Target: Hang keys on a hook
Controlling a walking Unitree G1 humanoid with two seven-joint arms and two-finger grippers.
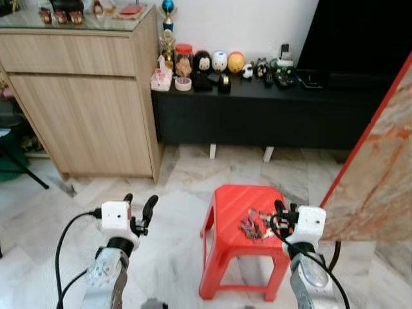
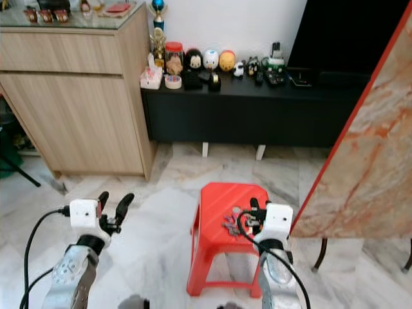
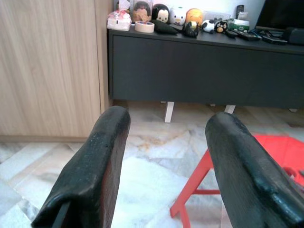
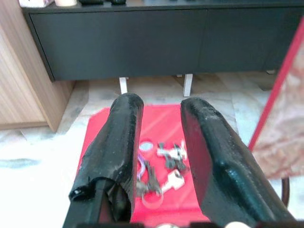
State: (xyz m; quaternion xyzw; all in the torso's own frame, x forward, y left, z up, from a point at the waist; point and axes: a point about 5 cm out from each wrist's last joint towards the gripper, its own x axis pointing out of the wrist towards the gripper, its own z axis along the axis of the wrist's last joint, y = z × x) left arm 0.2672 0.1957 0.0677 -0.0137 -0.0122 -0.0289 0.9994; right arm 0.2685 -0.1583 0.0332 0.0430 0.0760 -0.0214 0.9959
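A bunch of keys (image 1: 252,225) lies on the top of a red plastic stool (image 1: 226,205), towards its right front side. In the right wrist view the keys (image 4: 159,175) show between and below the two black fingers. My right gripper (image 1: 280,215) is held well above and short of the stool, still away from the keys, with its fingers apart and nothing in them. My left gripper (image 1: 140,207) is raised over the marble floor to the left of the stool, open and empty.
A wooden cabinet (image 1: 84,96) stands at the back left. A low black console (image 1: 270,109) with small figurines runs along the wall. A marble-patterned panel (image 1: 376,180) with a red edge leans at the right, close to the stool.
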